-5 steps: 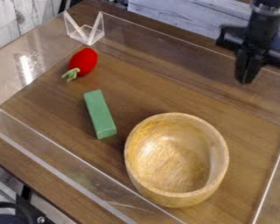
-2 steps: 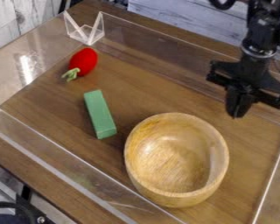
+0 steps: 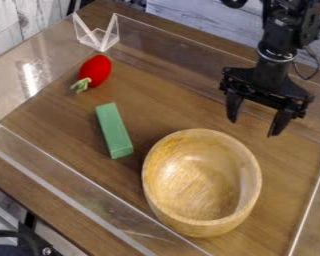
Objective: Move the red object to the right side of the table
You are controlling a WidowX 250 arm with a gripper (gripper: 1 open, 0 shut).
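Camera view shows the red object lying at the far left of the table, near the clear wall, stem end pointing down-left. Just below it is a green block, then a big wooden bowl. Far to the right, the gripper hangs above the wood with its fingers wide apart, holding nothing. I think it should go across to the fruit, keep the fingers apart, drop straight over the round middle, and stay clear of the block.

Green block left of wooden bowl.
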